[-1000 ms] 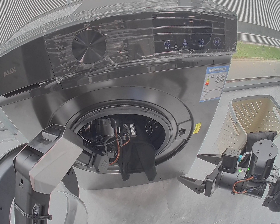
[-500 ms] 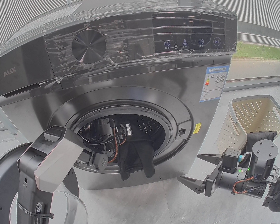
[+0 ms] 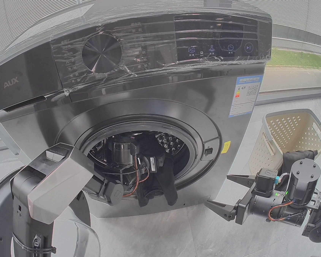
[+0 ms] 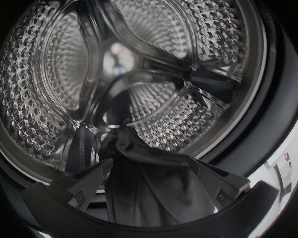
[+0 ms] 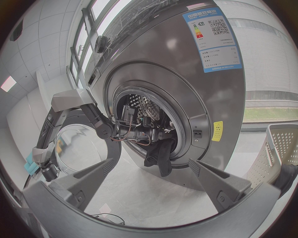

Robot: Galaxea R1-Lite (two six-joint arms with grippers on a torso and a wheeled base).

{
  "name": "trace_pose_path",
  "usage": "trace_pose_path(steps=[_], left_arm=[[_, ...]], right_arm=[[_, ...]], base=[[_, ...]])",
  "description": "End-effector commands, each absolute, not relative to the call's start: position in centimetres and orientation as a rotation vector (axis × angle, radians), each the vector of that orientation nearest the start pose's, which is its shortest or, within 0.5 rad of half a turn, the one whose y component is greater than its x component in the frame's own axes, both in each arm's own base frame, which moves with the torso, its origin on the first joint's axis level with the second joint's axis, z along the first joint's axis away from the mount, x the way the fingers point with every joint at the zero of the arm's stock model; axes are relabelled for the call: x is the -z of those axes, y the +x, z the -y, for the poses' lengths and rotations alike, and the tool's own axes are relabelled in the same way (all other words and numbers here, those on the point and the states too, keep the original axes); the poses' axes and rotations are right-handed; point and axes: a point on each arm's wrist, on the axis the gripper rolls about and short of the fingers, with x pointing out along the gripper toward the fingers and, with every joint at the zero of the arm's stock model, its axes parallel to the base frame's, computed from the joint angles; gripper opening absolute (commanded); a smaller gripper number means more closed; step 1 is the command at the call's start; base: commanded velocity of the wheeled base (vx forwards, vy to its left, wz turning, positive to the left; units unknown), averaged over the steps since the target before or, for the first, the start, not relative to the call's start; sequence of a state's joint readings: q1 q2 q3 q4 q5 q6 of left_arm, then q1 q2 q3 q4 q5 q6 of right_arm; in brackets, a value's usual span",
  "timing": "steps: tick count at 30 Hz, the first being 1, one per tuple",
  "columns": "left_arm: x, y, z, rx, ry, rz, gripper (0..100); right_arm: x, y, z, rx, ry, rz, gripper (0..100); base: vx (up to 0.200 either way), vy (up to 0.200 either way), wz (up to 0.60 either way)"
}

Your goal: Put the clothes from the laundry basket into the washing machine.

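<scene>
Nearest us, our right tool hangs with jaws apart and empty beside the laundry basket, which holds another dark piece. Further in, our left tool sits at the washing machine mouth, jaws apart either side of a dark garment drooping over the door rim. We judge loading unfinished: next, push that hanging part into the drum.

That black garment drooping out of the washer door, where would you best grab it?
Probably grip the loose end of the black garment hanging over the door rim, coming from the front and below: that part dangles free outside the drum, while the rest lies inside.
</scene>
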State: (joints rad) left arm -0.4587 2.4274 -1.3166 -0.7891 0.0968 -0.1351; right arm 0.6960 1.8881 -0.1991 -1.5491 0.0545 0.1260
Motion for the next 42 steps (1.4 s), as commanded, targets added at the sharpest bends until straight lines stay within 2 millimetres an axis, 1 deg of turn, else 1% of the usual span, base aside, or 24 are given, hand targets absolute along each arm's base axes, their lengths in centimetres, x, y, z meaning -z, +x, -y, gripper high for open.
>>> trace_pose_path(steps=[1,2,3,6,7,9,10,11,18,19,22,26,29,30,31,32,35,40,42], left_arm=[[-5.3,39.8,20.9,0.415,-0.038,-0.382,100],[-4.8,39.0,20.7,0.443,-0.031,-0.419,100],[-4.6,38.7,20.9,0.452,-0.027,-0.435,100],[-3.7,38.3,20.9,0.458,-0.014,-0.471,100],[-3.5,38.4,20.9,0.458,-0.013,-0.474,100],[-2.2,38.6,21.1,0.453,-0.008,-0.499,100],[-2.2,38.6,21.1,0.453,-0.008,-0.499,100],[-1.4,38.9,21.1,0.447,-0.002,-0.505,100],[0.1,39.6,21.6,0.44,0.006,-0.512,100],[0.1,39.6,21.6,0.44,0.006,-0.514,0],[0.4,39.8,21.6,0.436,0.008,-0.519,0],[-0.2,40.6,21.2,0.392,0.004,-0.488,0],[-1.5,41.9,20.6,0.344,-0.018,-0.425,0],[-2.3,42.7,20.5,0.323,-0.033,-0.384,0],[-2.4,42.8,20.5,0.32,-0.035,-0.377,0],[-3.6,43.7,20.3,0.291,-0.061,-0.317,0],[-4.6,45.0,20.4,0.257,-0.11,-0.243,0],[-4.9,45.8,20.3,0.239,-0.131,-0.201,0],[-4.9,45.8,20.3,0.239,-0.13,-0.204,0]], right_arm=[[-8.8,19.1,-16.1,-0.739,0.076,-0.185,100],[-8.8,19.1,-16.0,-0.737,0.076,-0.184,100],[-8.8,19.1,-16.0,-0.737,0.076,-0.183,100],[-8.8,19.1,-16.0,-0.737,0.075,-0.186,100],[-8.8,19.1,-16.0,-0.737,0.075,-0.186,100],[-8.7,19.1,-16.0,-0.737,0.075,-0.187,100],[-8.7,19.1,-16.0,-0.737,0.075,-0.187,100],[-8.7,19.1,-16.1,-0.738,0.075,-0.188,100],[-8.6,19.1,-16.1,-0.739,0.073,-0.194,100],[-8.6,19.1,-16.1,-0.739,0.073,-0.194,100],[-8.6,19.1,-16.1,-0.74,0.073,-0.192,100],[-8.6,19.1,-16.1,-0.739,0.074,-0.194,100],[-8.6,19.1,-16.2,-0.741,0.073,-0.192,100],[-8.6,19.1,-16.2,-0.741,0.073,-0.192,100],[-8.6,19.1,-16.2,-0.741,0.073,-0.192,100],[-8.6,19.1,-16.2,-0.741,0.073,-0.191,100],[-8.6,19.1,-16.2,-0.741,0.073,-0.192,100],[-8.6,19.1,-16.2,-0.741,0.072,-0.194,100],[-8.6,19.1,-16.2,-0.741,0.072,-0.194,100]], base=[[0.0,0.0,0.0],[0.0,0.0,0.0],[0.0,0.0,0.0],[0.0,0.0,0.0],[0.0,0.0,0.0],[0.0,0.0,0.0],[0.0,0.0,0.0],[0.0,0.0,0.0],[0.0,0.0,0.0],[0.0,0.0,0.0],[0.0,0.0,0.0],[0.0,0.0,0.0],[0.0,0.0,0.0],[0.0,0.0,0.0],[0.0,0.0,0.0],[0.0,0.0,0.0],[0.0,0.0,0.0],[0.0,0.0,0.0],[0.0,0.0,0.0]])
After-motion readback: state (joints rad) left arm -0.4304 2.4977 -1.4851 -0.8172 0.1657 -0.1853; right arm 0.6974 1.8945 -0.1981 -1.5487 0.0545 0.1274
